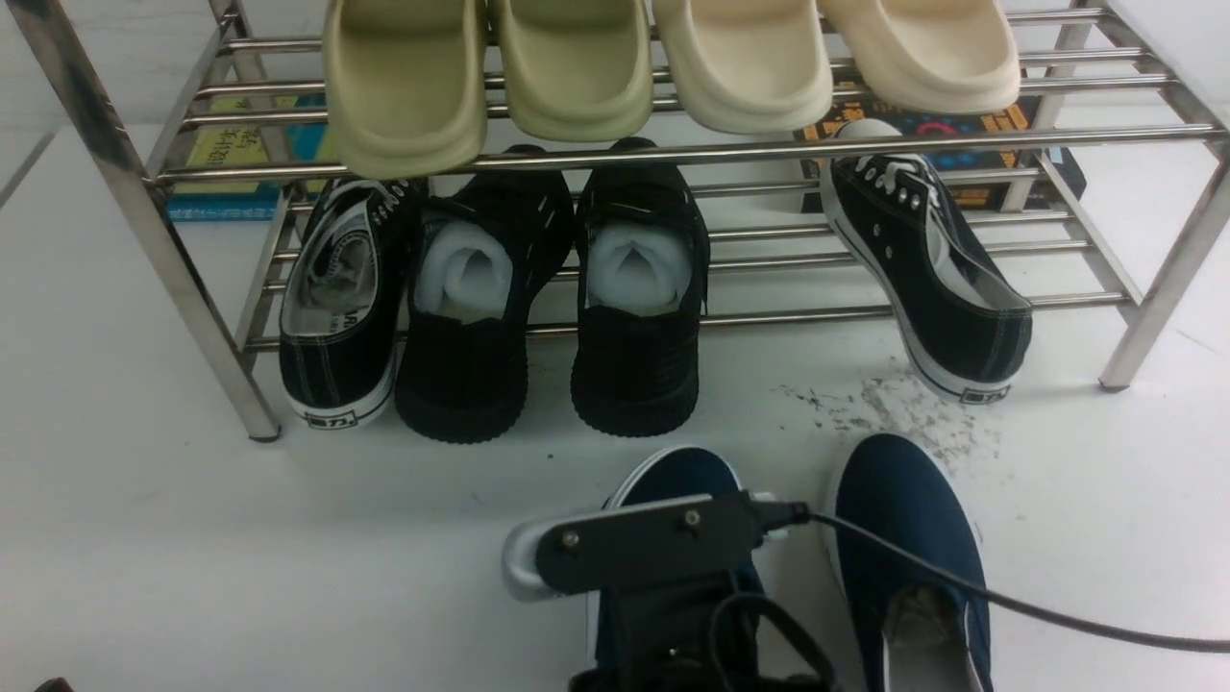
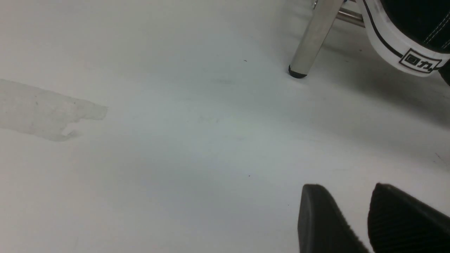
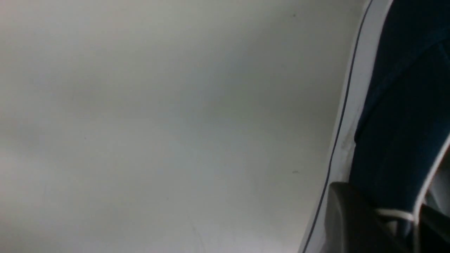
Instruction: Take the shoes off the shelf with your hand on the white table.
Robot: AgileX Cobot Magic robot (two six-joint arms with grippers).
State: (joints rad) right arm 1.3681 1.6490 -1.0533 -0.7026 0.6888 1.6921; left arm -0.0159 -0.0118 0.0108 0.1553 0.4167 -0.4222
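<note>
Both navy shoes stand on the white table (image 1: 192, 538) in front of the chrome shelf (image 1: 673, 152), toes towards it. The right shoe (image 1: 903, 519) stands free, paper showing inside. My right arm's black wrist block (image 1: 653, 553) covers the left shoe (image 1: 687, 476). In the right wrist view the right gripper (image 3: 379, 196) straddles that shoe's side wall (image 3: 397, 116), one finger outside and one inside, opening. The left gripper (image 2: 348, 186) hovers open over bare table with nothing between its fingers.
The lower tier holds two black lace-up sneakers (image 1: 341, 298) (image 1: 927, 279) and a pair of all-black shoes (image 1: 471, 308). Pale slides (image 1: 577, 67) fill the top tier. Books (image 1: 231, 144) lie behind. Grey scuffs (image 1: 884, 404) mark the table. A shelf leg (image 2: 311, 38) stands ahead of the left gripper.
</note>
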